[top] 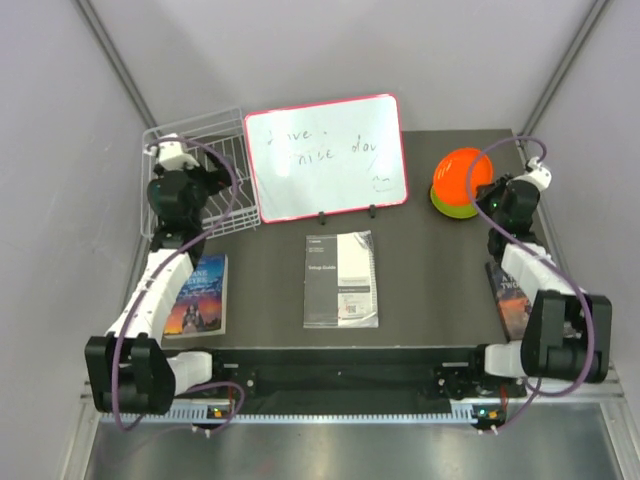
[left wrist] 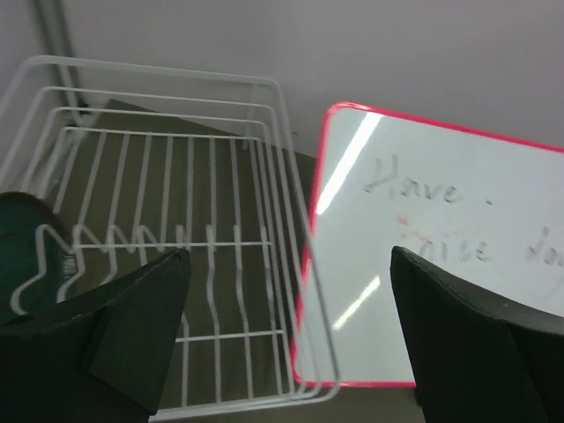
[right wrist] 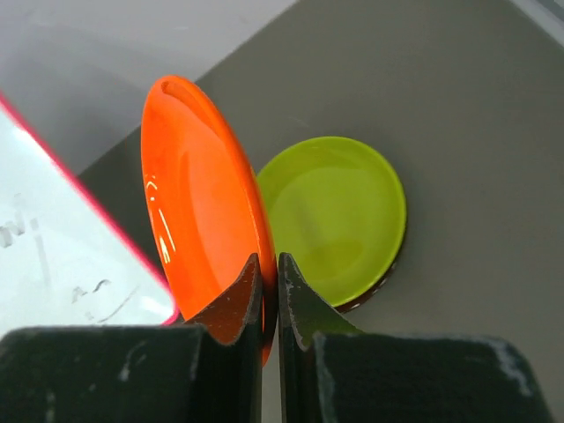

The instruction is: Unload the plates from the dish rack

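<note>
Pinching orange round plastic plate [right wrist: 189,194] by thin rim, right fingers [right wrist: 295,308] clamped, right of red-framed whiteboard [top: 325,160], over lime green plastic plate [right wrist: 339,216] on bench [top: 440,270]. Risk: rim slips, plate drops edge-first, rolls. Left fingers [left wrist: 132,317] apart over white wire dish rack [left wrist: 220,243] left of whiteboard, dark teal plate [left wrist: 22,238] inside.

Orange plate [right wrist: 189,203] — glossy, smooth plastic.

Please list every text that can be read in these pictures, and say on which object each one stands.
"Have", and below it "nice day": faint handwriting on the whiteboard.
Too small to read: print on the white booklet.
"Jane Eyre": cover title of the left book.
Blurred, unreadable: cover title of the right book.
No text: orange plate, green plate, dish rack.
</note>
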Tool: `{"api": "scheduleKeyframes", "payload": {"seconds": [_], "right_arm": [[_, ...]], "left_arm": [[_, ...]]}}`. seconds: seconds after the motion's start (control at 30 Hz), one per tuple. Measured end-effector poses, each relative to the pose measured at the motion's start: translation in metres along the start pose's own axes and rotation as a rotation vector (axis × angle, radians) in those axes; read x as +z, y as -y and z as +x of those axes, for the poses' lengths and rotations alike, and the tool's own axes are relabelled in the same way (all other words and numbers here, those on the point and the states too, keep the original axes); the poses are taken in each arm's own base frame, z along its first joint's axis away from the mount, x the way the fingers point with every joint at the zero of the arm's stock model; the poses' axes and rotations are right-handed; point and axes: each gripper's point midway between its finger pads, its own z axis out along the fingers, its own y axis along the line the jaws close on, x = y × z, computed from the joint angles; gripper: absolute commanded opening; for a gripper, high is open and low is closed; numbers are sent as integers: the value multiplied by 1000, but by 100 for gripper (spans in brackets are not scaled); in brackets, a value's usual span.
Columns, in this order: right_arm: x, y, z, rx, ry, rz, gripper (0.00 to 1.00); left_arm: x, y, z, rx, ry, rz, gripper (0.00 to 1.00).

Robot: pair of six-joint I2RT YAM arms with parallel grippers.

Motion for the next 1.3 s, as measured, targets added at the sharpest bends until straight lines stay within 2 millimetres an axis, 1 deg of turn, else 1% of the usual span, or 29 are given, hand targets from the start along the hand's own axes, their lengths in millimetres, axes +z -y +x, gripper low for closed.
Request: {"api": "scheduleKeyframes", "payload": {"seconds": [0.07,0.13,0.2,0.33,0.43,0.57,0.63,0.67,0.73,0.77,0.87,0.97,1.13,1.17,1.23,1.3], "right_arm": [[14,16,2,6,-25,54,0],[27,29,2,13,-44,89,0],[37,37,1,19,-59,110,0],[61,50,5,31,-95,125,0],[79,55,19,48,-144,107,0],[100,61,44,70,-223,85,1],[106,62,52,84,-247,75,2],[107,61,55,90,-255,67,5],[108,59,54,92,-259,57,12],[108,57,53,92,-259,50,18],[109,54,50,89,-260,41,23],[109,54,51,90,-269,40,24],[104,58,60,92,-297,58,23],[102,60,62,91,-304,63,21],[96,63,68,91,-324,75,20],[91,64,71,89,-330,78,17]], "left_arm": [[0,-33,-13,-5,32,-83,99],[-1,-62,-18,-9,41,-164,99],[-1,-77,-16,-12,35,-202,99],[7,-100,0,-31,-7,-249,99],[12,-116,14,-64,-46,-276,99],[16,-137,29,-103,-81,-316,99],[17,-143,32,-114,-87,-328,99],[17,-145,33,-118,-88,-332,99],[16,-147,33,-122,-88,-338,99],[16,-148,33,-123,-87,-340,99],[16,-151,32,-126,-83,-345,99],[16,-153,32,-131,-82,-349,99],[18,-155,39,-140,-100,-345,99],[18,-155,39,-142,-101,-345,99],[18,-154,39,-143,-101,-342,99],[18,-154,39,-146,-101,-340,99]]}}
